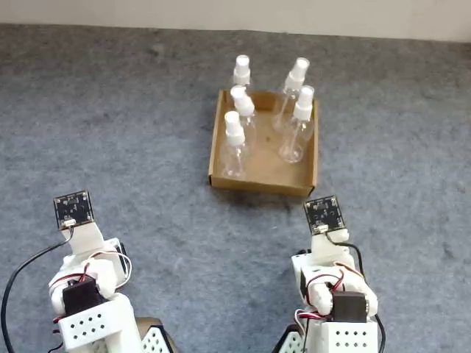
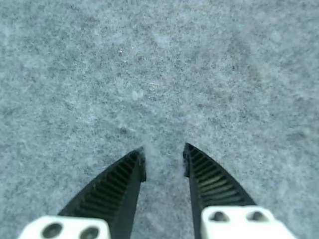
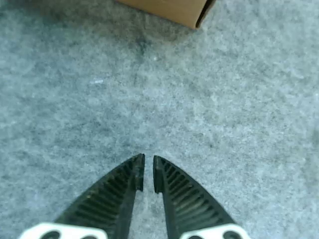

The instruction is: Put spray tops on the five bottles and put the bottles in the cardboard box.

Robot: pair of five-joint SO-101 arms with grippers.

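Five spray-topped bottles [image 1: 234,151] upright inside cardboard box [image 1: 261,184], grey table [image 1: 132,147] beneath, left pincer [image 2: 163,153] narrowly parted, right pincer [image 3: 148,163] nearly closed, box at its 12 o'clock.

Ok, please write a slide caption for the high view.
Five bottles with spray tops stand in the box; left arm and right arm sit short of it.

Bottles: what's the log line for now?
bottles: five, spray tops on, upright in cardboard box | left gripper: open, empty | right gripper: shut, empty, near box

Five bottles [image 1: 234,143] [image 1: 243,110] [image 1: 300,118] [image 1: 241,73] [image 1: 296,77], seemingly; one cardboard box [image 1: 261,184]
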